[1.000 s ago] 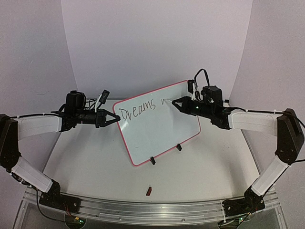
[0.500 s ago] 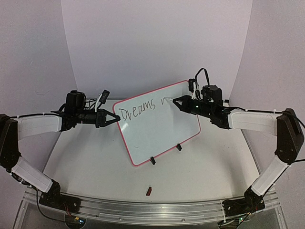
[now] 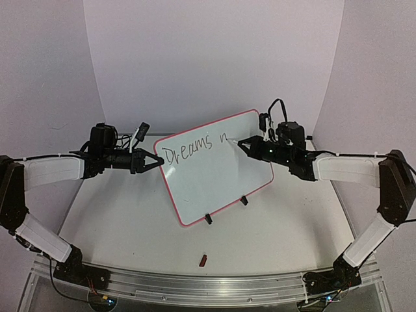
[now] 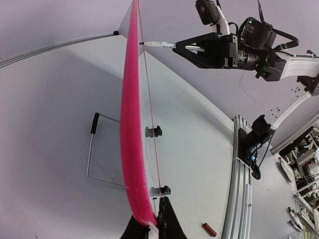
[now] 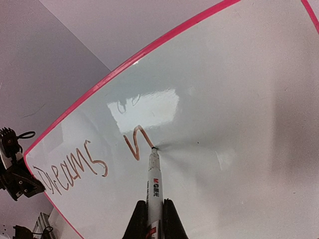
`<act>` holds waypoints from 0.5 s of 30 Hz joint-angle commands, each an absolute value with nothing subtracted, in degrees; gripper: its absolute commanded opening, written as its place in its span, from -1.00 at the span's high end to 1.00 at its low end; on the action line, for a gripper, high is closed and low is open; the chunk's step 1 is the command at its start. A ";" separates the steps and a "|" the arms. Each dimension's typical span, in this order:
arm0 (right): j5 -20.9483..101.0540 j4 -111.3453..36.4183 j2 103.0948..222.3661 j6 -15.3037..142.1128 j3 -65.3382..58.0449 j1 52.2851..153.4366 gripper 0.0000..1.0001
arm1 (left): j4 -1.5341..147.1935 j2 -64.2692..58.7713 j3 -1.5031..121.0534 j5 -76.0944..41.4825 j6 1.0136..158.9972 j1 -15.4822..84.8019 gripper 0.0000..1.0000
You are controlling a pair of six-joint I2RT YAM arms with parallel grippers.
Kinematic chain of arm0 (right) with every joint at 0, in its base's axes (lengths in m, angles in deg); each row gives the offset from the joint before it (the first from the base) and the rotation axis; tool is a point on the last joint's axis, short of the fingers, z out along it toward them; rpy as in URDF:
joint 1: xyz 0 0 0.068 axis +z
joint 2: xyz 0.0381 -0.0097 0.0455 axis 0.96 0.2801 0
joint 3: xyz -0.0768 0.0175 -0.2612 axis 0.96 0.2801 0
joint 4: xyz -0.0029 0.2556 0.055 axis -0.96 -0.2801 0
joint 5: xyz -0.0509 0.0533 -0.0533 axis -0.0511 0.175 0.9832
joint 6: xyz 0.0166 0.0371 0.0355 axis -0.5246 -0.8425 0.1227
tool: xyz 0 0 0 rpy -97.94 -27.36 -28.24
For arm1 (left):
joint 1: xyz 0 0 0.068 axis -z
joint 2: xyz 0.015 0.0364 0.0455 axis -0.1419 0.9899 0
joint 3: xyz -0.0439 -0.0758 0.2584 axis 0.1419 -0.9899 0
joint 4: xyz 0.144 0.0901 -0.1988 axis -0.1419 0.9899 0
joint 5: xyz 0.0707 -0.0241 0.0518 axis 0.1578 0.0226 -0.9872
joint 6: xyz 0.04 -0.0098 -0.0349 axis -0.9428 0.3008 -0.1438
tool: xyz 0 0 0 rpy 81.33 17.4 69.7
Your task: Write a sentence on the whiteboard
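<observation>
The whiteboard (image 3: 218, 172) stands tilted on two black clip feet mid-table, pink-framed, with "Dreams n" written along its top. My left gripper (image 3: 158, 160) is shut on the board's left edge; in the left wrist view the fingers (image 4: 169, 225) pinch the pink frame (image 4: 130, 129) edge-on. My right gripper (image 3: 244, 143) is shut on a white marker (image 5: 155, 186). Its tip touches the whiteboard (image 5: 239, 109) at the end of the "n" stroke.
A small red marker cap (image 3: 203, 260) lies on the table near the front rail, also in the left wrist view (image 4: 209, 229). A wire stand (image 4: 97, 149) sits behind the board. White walls enclose the table on three sides.
My right gripper has moved the marker a little right and down, finishing the second stroke of the "n". The left gripper and the board have not moved.
</observation>
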State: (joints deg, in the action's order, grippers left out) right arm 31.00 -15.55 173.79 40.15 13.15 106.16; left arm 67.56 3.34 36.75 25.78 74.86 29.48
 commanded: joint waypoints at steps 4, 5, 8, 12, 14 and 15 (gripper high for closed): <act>32.27 -15.42 169.22 39.57 13.53 106.05 1.00 | 70.85 3.81 37.00 24.19 68.51 30.69 1.00; 32.43 -15.42 168.69 39.61 13.54 106.10 1.00 | 70.86 3.76 37.00 24.15 68.51 30.66 1.00; 32.62 -15.42 168.21 39.82 13.23 106.02 1.00 | 70.87 3.67 36.94 24.11 68.51 30.66 1.00; 32.49 -15.51 169.67 40.17 12.12 106.01 1.00 | 70.87 3.58 36.91 24.14 68.51 30.66 1.00; 32.21 -15.49 170.47 40.18 11.46 106.05 1.00 | 70.82 3.54 36.94 24.13 68.51 30.66 1.00; 32.04 -15.50 170.95 40.20 11.11 106.04 1.00 | 70.85 3.50 36.99 24.11 68.51 30.66 1.00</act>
